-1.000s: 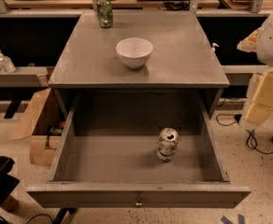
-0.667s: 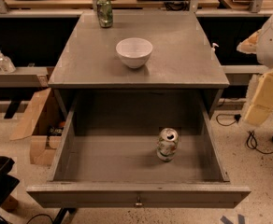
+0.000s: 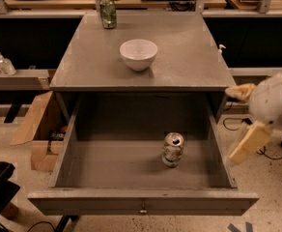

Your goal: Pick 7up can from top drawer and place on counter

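7up can (image 3: 173,149) stands upright on the floor of the top drawer (image 3: 107,166), right of its middle, touching no wall. This one drawer is pulled fully open below the counter (image 3: 189,57). I count two cans: the second, a green can (image 3: 107,12), stands at the far edge of the counter. One white bowl (image 3: 138,53) sits near the counter's middle. The one gripper (image 3: 233,124) hangs outside the drawer's right wall, its two pale fingers (image 3: 249,141) spread wide, holding nothing, well apart from the 7up can.
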Robot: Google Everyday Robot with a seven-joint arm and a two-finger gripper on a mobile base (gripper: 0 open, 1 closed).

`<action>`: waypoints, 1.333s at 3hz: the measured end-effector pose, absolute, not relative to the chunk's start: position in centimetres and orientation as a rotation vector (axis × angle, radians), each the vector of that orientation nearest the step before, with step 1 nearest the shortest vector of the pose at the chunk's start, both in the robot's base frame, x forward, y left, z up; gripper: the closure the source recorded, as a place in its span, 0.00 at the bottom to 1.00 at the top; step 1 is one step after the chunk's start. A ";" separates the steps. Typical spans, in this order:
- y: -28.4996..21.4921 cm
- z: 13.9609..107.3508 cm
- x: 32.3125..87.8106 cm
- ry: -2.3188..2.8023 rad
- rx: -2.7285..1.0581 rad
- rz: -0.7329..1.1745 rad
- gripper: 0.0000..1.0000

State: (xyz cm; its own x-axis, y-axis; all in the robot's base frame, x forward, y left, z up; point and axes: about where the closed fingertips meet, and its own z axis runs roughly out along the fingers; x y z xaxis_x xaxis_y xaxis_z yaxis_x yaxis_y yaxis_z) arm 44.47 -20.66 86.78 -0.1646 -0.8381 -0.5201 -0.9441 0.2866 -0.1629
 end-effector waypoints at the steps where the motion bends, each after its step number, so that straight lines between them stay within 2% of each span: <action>1: -18.3 82.0 46.7 1.857 -1.464 0.432 0.00; 2: -15.8 80.0 49.0 1.668 -1.323 0.545 0.00; 4: -15.0 79.6 49.2 1.628 -1.325 0.569 0.00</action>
